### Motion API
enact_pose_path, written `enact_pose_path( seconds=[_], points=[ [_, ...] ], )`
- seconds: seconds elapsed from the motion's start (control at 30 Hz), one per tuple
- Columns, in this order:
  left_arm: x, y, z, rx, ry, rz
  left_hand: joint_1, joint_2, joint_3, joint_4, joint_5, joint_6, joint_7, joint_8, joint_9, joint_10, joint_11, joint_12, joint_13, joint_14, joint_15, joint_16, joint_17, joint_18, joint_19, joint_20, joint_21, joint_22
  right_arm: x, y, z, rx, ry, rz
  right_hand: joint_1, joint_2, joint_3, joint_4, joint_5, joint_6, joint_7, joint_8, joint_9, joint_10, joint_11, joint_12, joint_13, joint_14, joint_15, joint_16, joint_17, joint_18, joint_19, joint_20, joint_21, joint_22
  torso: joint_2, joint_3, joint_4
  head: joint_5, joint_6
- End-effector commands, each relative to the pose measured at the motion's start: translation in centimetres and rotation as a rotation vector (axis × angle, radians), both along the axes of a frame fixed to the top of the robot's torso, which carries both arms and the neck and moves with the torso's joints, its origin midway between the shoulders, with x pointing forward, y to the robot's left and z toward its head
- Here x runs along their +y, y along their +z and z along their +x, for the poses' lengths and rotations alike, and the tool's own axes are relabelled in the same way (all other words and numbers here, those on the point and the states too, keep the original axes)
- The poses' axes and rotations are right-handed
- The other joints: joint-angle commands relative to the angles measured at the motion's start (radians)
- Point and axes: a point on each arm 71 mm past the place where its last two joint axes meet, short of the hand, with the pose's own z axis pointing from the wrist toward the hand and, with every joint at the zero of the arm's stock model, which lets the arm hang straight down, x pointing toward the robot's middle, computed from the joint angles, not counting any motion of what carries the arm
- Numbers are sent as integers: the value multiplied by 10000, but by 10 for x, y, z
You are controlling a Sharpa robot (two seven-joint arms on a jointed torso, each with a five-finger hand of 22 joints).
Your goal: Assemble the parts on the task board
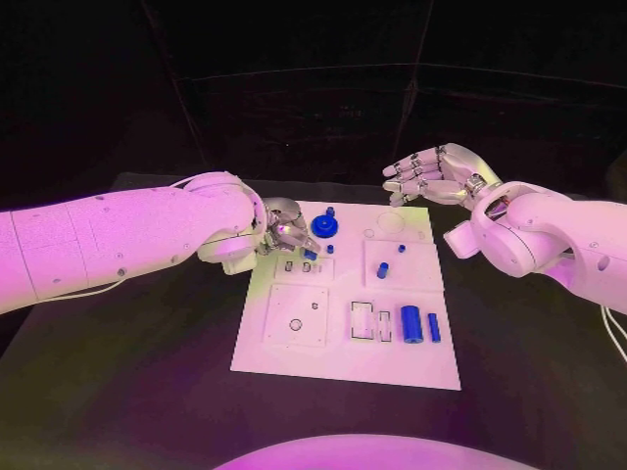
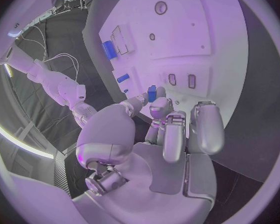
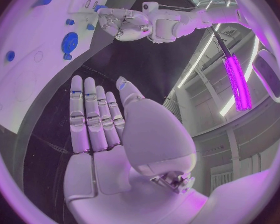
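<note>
The white task board (image 1: 345,343) lies mid-table. A blue gear (image 1: 323,227) sits near its far edge, with small blue pegs (image 1: 381,269) around the middle and two blue cylinders (image 1: 411,321) in the near right block. My left hand (image 1: 283,230) hovers over the board's far left corner with its fingers curled in. A small blue peg (image 2: 152,92) is held between its thumb and fingertips. My right hand (image 1: 434,174) floats above the far right corner, fingers stretched out, holding nothing. The right wrist view shows the gear (image 3: 70,42) and the left hand (image 3: 124,22).
Two small slots (image 2: 180,79) lie beside the left hand's fingers. A square plate with a round hole (image 1: 297,318) is on the board's near left. Black table (image 1: 144,372) surrounds the board on all sides.
</note>
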Motion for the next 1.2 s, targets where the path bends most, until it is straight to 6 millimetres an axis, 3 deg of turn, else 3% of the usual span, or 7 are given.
enact_pose_path(
  seconds=[0.03,0.2,0.37,0.63,1.07,1.2],
  points=[
    [4,2,2,-1380,539,8,-17,-80,1585,-1503,64,35,-71,73,2,183,-147,50,11,1052,-84,32,2634,-79,88,-12,47,-7,0,1,0,55,260,33,-54,-72,43,5,43,-70,131,46,-10,-52,50,67,-8,-11,45,-49,-15,85,29,28,-69,-9,-59,16,108,-47,-40],
    [8,-6,0,-1824,649,150,-26,-115,1627,-1499,64,47,-77,92,-2,208,-153,76,34,1052,-90,32,2634,-82,98,-18,57,11,-1,1,-1,53,254,29,-65,-73,52,5,47,-85,135,45,-10,-64,54,73,-28,-17,51,-62,-25,84,28,33,-86,-19,-73,43,146,-70,-87],
    [8,-15,-2,-2046,686,266,-35,-141,1653,-1493,62,56,-82,105,-6,225,-157,93,49,1052,-94,32,2634,-81,99,-22,55,8,-1,1,-1,52,264,32,-65,-73,52,5,47,-85,135,45,-10,-64,54,73,-28,-17,51,-62,-25,84,28,33,-86,-19,-62,23,127,-32,-110],
    [7,-23,-4,-1890,483,516,-58,-145,1700,-1454,57,68,-86,125,-14,230,-162,89,37,1052,-99,32,2634,-83,108,-29,62,21,-1,1,0,41,275,36,-73,-75,59,5,50,-94,138,46,-10,-71,57,79,-42,-19,54,-70,-31,84,27,37,-98,-26,-59,37,112,-17,-155],
    [2,-32,-7,-1442,103,854,-87,-170,1712,-1430,48,67,-87,136,-21,175,-161,9,-56,1052,-100,32,2634,-77,95,-32,43,-12,1,1,0,33,360,56,-73,-75,59,5,50,-94,138,46,-10,-71,57,79,-42,-19,54,-70,-31,84,27,37,-98,-26,-54,27,111,-27,-197],
    [0,-33,-7,-1378,50,896,-89,-171,1713,-1427,48,67,-87,137,-22,176,-161,11,-54,1052,-100,32,2634,-78,96,-32,45,-9,0,1,0,13,357,58,-80,-75,65,6,53,-100,140,48,-10,-76,59,84,-53,-19,56,-76,-36,85,28,39,-108,-32,-66,51,123,-12,-189]
  ],
)
